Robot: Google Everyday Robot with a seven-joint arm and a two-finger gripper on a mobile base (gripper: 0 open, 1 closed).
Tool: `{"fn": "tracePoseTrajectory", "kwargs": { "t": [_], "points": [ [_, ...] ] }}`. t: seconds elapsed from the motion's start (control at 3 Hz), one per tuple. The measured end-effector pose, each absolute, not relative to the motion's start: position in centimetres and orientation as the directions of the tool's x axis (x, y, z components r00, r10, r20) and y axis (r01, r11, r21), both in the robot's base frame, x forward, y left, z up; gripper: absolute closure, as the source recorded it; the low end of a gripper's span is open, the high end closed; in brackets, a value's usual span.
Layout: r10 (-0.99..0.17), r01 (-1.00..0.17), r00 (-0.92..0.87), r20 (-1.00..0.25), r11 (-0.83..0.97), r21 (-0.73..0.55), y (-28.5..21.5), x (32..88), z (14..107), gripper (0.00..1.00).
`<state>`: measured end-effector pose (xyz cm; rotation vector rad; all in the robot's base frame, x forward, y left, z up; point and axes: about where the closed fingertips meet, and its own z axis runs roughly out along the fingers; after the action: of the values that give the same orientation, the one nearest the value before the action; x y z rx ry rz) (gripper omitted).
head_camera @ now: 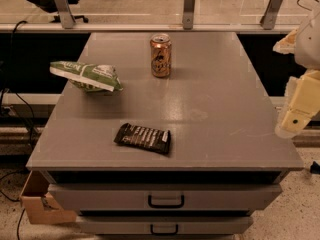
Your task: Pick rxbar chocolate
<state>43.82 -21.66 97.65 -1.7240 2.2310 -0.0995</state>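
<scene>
The bar (143, 138) lies flat on the tabletop (225, 109), long axis left-right, right end slightly nearer; the end effector (296, 115), open and empty, hangs beyond the right edge.

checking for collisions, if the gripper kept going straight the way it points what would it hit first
Likely the table's right edge, though depth is unclear: the gripper hangs there pointing down, well right of the rxbar chocolate.

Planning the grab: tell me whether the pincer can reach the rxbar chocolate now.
Probably yes. The rxbar chocolate lies flat near the front edge of the table, apart from chip bag and can; the pincer hangs beyond the right edge, nothing between.
</scene>
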Motion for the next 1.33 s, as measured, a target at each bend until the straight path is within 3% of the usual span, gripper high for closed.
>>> {"fn": "tracePoseTrajectory", "kwargs": {
  "t": [0.67, 1.33],
  "points": [
    [-0.948, -0.936, -0.245, -0.205, 0.286, -0.204, -19.1, 43.7, 96.4, 0.00],
    [-0.949, -0.962, -0.222, -0.225, 0.250, -0.106, -8.7, 43.3, 90.6, 0.00]
  ]
}}
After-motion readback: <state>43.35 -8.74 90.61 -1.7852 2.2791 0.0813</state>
